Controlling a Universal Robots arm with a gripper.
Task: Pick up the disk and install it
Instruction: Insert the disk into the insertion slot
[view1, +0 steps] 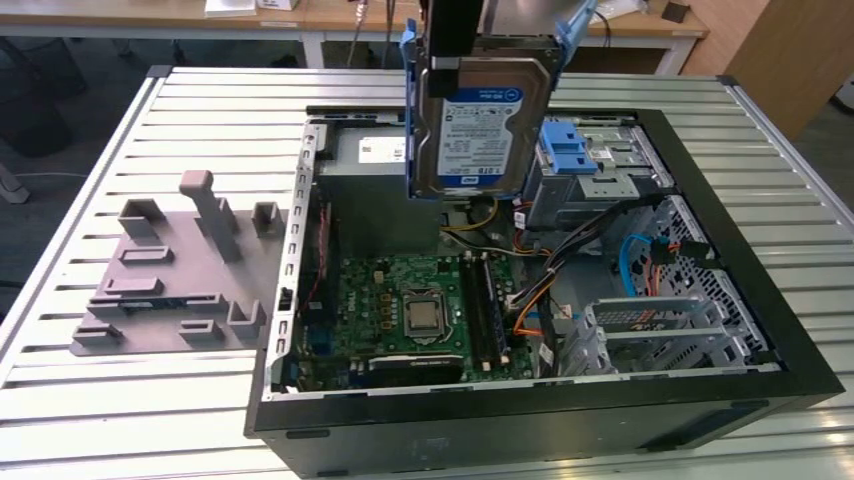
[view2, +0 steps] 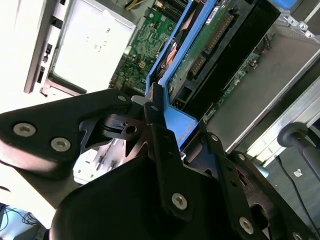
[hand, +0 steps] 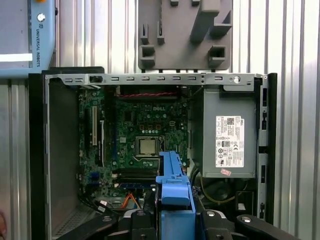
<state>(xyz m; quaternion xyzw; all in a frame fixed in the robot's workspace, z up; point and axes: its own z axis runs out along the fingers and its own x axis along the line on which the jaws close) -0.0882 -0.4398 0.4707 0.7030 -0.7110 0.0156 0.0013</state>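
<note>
Slatted metal surface (view1: 80, 400) carries an open PC case (view1: 534, 425) and a grey stand (view1: 174, 290). Pincer (view2: 152, 107) pinches the disk (view1: 478, 125) by its blue frame. Disk hangs upright above the case, near the drive bay (view1: 594, 165), probably so it can enter edge-first.

all three overlook the motherboard (view1: 414, 310)

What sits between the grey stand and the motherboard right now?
In the first wrist view, the case's metal side rail runs between the stand and the motherboard, with a thin strip of bare table on the stand's side.
</note>
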